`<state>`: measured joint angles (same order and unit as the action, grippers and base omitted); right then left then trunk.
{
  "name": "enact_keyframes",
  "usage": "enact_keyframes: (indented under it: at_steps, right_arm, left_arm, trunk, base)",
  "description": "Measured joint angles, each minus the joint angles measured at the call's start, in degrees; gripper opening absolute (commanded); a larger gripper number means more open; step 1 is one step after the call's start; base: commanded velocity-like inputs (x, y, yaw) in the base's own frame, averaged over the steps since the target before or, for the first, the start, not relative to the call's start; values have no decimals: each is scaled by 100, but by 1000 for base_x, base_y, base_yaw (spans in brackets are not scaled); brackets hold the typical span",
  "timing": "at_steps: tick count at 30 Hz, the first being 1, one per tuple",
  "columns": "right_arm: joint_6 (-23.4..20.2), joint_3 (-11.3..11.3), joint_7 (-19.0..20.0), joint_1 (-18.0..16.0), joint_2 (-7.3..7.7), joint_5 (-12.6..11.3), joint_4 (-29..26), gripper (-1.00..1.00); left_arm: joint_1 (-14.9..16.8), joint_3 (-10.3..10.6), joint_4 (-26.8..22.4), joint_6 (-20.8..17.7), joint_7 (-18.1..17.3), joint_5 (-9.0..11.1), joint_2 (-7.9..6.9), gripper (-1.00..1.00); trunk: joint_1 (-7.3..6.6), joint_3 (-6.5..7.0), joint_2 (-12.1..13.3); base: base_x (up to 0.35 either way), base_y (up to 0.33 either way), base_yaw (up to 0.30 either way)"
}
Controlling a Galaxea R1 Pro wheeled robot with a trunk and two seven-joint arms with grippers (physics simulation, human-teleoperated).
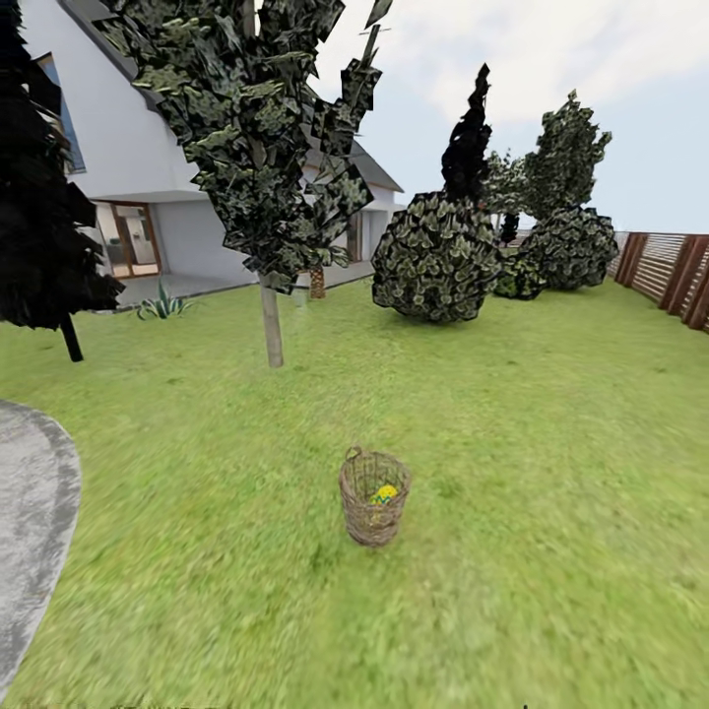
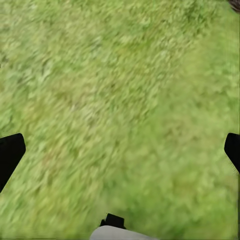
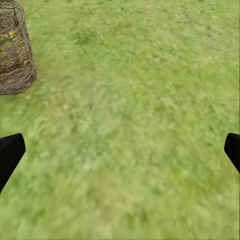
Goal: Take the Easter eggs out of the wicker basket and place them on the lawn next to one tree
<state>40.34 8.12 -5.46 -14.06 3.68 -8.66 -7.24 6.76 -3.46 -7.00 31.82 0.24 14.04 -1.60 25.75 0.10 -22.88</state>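
Standing — woven wicker basket (image 1: 374, 497), seemingly upright.

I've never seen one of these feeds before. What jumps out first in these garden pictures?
A brown wicker basket stands upright alone on the lawn, with yellow Easter eggs showing through its weave. Behind it and to the left rises a tree with a pale bare trunk and jagged dark leaves, in front of a white house. Round bushes and a wooden fence line the far right.
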Motion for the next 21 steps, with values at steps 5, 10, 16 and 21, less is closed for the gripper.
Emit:
enact_keyframes:
  at_steps: [5, 10, 16, 21]
  right_arm:
    - [2, -4, 0, 0, 0, 2, -3, 100]
    - [2, -6, 0, 0, 4, 2, -8, 100]
    - [2, -9, 0, 1, 9, 2, -9, 100]
    - [2, -23, 5, 2, 101, 3, -4, 100]
  left_arm:
    - [1, 0, 0, -1, 0, 0, 0, 100]
    - [1, -1, 0, -3, 0, 1, 0, 100]
    - [2, -2, 0, -2, 2, 6, 0, 100]
    - [4, 0, 2, -1, 3, 7, 0, 100]
  trunk:
    - [0, -15, 0]
    - [0, -32, 0]
    - [0, -50, 2]
    - [0, -54, 2]
  base:
    - [133, -316, 279]
    - [121, -318, 276]
    - [115, -319, 245]
    - [114, -320, 36]
